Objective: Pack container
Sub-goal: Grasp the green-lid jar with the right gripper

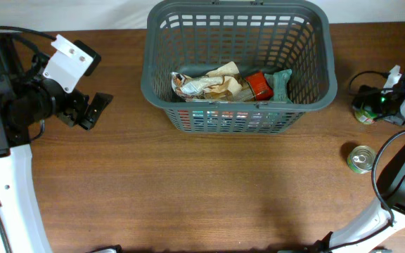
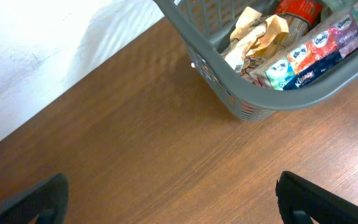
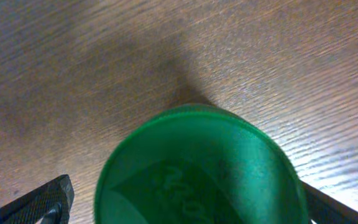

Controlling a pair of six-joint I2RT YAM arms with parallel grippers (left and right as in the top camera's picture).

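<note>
- Right claw [image 1: 373, 103] is held low over a green-lidded jar [image 3: 197, 171]. Its fingers [image 3: 48, 202] are spread to either side of the lid, and a gap is seen on one side, so nothing is pinched yet.
- Left claw [image 1: 95, 107] is spread wide and empty, hanging over bare wood.
- Basket [image 1: 188, 121] is set mid-table at the far edge, between the arms. It lies to the left of the right claw, with its long axis running left–right.
- The jar is just beside the basket's right end, so the right arm is judged much nearer for this pick. The carry would go leftward and up over the rim.
- Basket: dark grey plastic, slotted lattice walls, rounded corners, thick rolled rim.
- Already inside: crumpled paper bag [image 1: 206, 84], red pack [image 1: 259, 86], teal pack [image 1: 281, 83], tissue packs [image 2: 306, 59].
- Jar lid: round, smooth, glossy green, with faint embossed lettering. The body is hidden under it.
- Tin can [image 1: 361, 159] stands upright on the table, nearer than the jar – bare metal top, still unpacked.
- Table [image 1: 209, 190]: brown wood grain.
</note>
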